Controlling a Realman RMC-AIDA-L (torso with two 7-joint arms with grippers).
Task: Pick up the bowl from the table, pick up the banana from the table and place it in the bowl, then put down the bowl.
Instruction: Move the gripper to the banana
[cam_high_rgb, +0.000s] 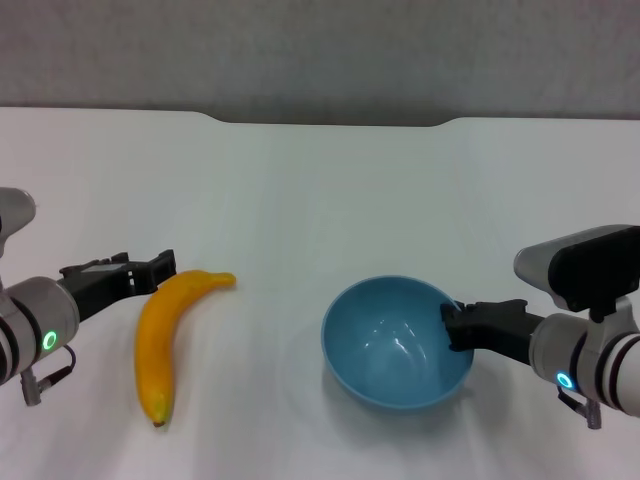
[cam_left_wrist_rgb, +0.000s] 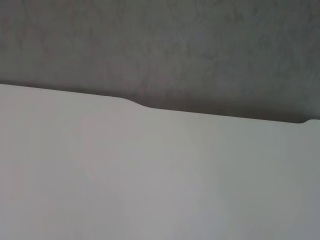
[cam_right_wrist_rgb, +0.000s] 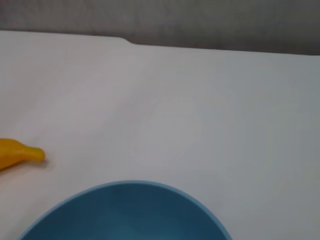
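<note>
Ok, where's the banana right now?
In the head view the banana lies on the table, robot's left, beside the left gripper and apart from the bowl.

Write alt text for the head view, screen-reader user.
A light-blue bowl sits on a white table, the right gripper at its rim. The left gripper is beside a yellow banana lying left of the bowl.
</note>
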